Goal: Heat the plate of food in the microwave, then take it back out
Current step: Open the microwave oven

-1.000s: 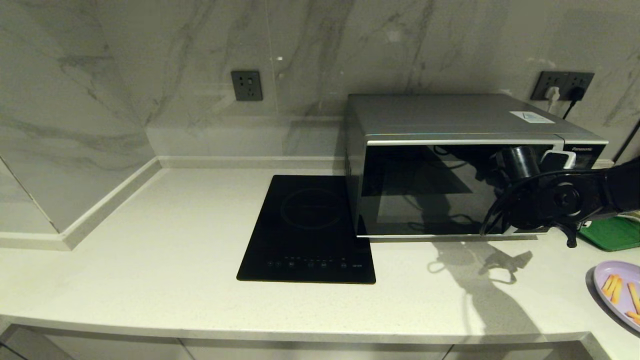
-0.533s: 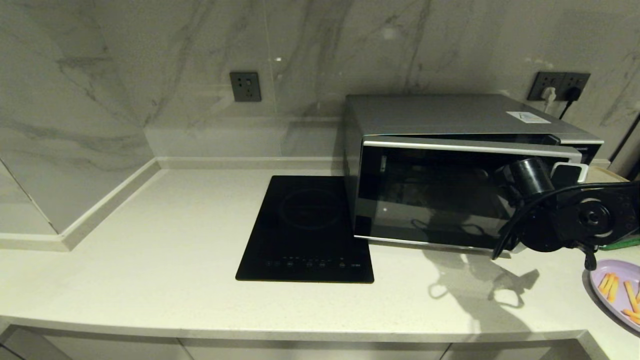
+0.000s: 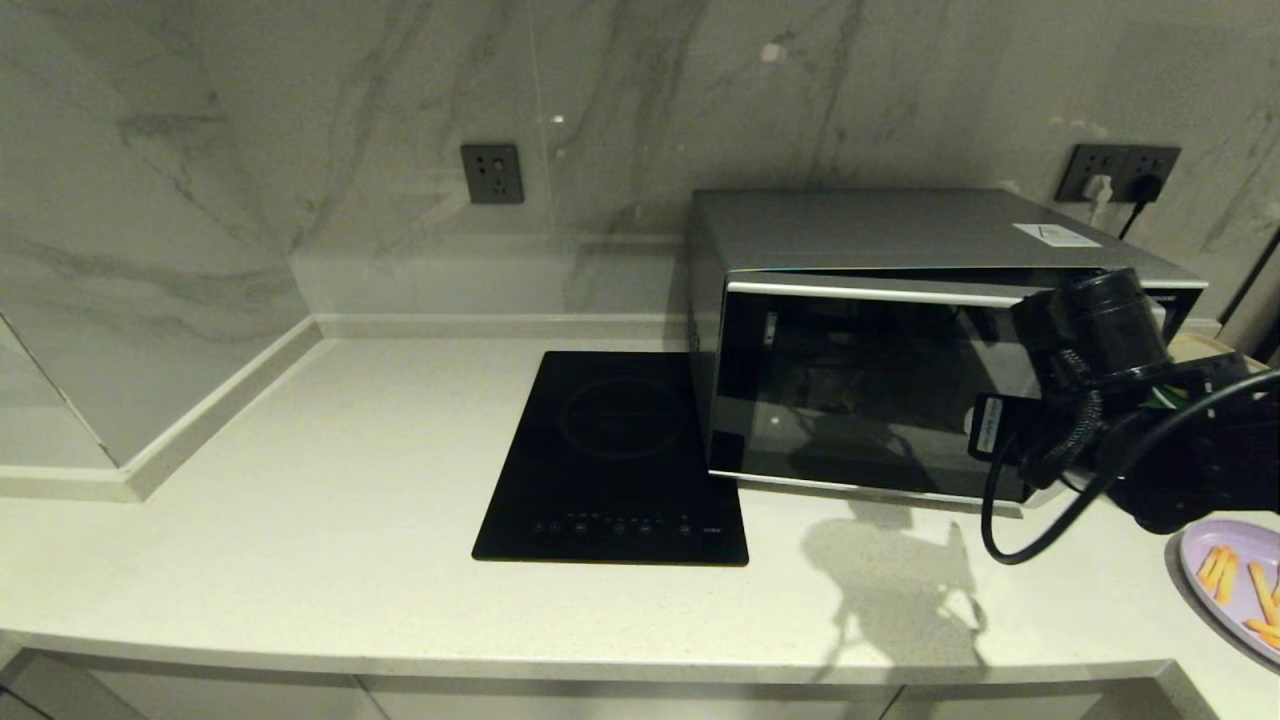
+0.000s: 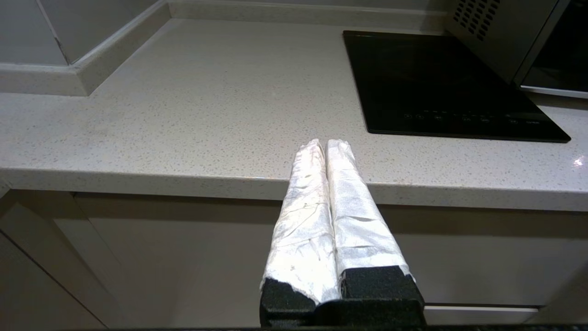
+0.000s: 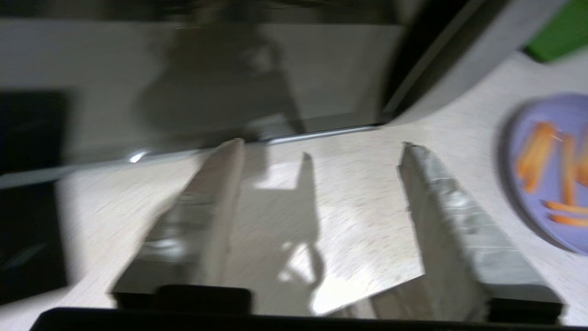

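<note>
The silver-grey microwave [image 3: 900, 232] stands at the back right of the counter. Its dark glass door [image 3: 860, 390] is ajar, the right edge swung a little outward. The lilac plate of food [image 3: 1235, 585] with orange sticks lies at the counter's right front edge, also seen in the right wrist view [image 5: 551, 170]. My right gripper [image 5: 320, 145] is open and empty over bare counter just in front of the door's lower right corner, left of the plate and apart from it. My left gripper [image 4: 325, 142] is shut and empty, parked below the counter's front edge.
A flat black cooktop [image 3: 615, 460] lies left of the microwave. A green tray [image 5: 560, 32] sits to the right of the microwave, behind the plate. Wall sockets [image 3: 1115, 170] with plugged cables are behind the microwave. The right arm's cable loops [image 3: 1010, 520] hang before the door.
The microwave door went from shut to ajar. My right arm then came off the door's right edge and turned, its gripper now over the counter. The left arm has not moved.
</note>
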`<state>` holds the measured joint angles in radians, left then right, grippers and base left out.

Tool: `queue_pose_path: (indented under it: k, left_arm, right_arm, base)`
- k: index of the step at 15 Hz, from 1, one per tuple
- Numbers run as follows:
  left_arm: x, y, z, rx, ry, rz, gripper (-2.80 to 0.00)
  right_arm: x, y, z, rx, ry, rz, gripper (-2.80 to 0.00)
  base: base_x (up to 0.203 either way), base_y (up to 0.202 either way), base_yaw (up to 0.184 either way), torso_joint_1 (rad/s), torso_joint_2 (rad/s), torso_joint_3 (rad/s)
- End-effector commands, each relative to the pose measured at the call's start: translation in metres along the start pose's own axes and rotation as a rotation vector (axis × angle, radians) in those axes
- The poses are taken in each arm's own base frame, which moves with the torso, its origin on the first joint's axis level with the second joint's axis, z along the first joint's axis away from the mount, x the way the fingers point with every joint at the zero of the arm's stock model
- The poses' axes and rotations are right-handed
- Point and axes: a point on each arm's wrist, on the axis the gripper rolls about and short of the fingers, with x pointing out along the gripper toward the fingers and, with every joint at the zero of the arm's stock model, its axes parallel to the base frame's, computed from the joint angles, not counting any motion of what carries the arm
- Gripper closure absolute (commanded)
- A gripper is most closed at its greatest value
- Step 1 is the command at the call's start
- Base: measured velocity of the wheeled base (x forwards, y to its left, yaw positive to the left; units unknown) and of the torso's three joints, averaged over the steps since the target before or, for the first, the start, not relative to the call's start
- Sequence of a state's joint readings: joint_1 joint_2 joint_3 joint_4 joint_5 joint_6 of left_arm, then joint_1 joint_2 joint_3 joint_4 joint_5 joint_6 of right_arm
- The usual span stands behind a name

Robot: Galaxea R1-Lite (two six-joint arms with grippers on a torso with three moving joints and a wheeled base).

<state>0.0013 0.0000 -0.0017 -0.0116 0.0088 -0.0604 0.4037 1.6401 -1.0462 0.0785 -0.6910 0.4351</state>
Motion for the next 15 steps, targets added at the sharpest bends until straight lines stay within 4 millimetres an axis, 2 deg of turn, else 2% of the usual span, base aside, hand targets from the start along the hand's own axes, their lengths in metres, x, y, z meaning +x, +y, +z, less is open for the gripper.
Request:
queue_pose_path:
  k: [1, 3, 5, 6, 10, 13, 15]
  left_arm:
    - [0.0, 0.0, 0.0, -0.001, -0.001, 0.001, 0.0]
    - [0.0, 0.0, 0.0, -0.001, -0.001, 0.001, 0.0]
    - [0.0, 0.0, 0.0, -0.001, -0.001, 0.001, 0.0]
    - [0.0, 0.0, 0.0, -0.001, -0.001, 0.001, 0.0]
    - [0.0, 0.0, 0.0, -0.001, -0.001, 0.001, 0.0]
    - [0.0, 0.0, 0.0, -0.001, -0.001, 0.001, 0.0]
    - [0.0, 0.0, 0.0, -0.001, -0.001, 0.001, 0.0]
  right_arm:
    - [-0.068, -0.021, 0.023, 0.047, -0.068, 0.253, 0.0]
    - [-0.103, -0.039, 0.053, 0.083, -0.084, 0.428, 0.0]
    - [-0.111, -0.057, 0.091, 0.159, -0.127, 0.441, 0.0]
    - [-0.101, -0.063, 0.107, 0.195, -0.136, 0.4, 0.0]
    - [-0.03, -0.058, 0.14, 0.248, -0.105, 0.262, 0.0]
    - [0.008, -0.052, 0.154, 0.266, -0.102, 0.22, 0.0]
    - [0.025, -0.049, 0.161, 0.276, -0.112, 0.206, 0.0]
  base:
    - [0.0, 0.0, 0.0, 0.0, 0.0, 0.0]
    - [0.0, 0.0, 0.0, 0.0, 0.0, 0.0]
    - [0.0, 0.0, 0.0, 0.0, 0.0, 0.0]
    - [0.0, 0.0, 0.0, 0.0, 0.0, 0.0]
    - [0.0, 0.0, 0.0, 0.0, 0.0, 0.0]
    - [0.0, 0.0, 0.0, 0.0, 0.0, 0.0]
    - [0.0, 0.0, 0.0, 0.0, 0.0, 0.0]
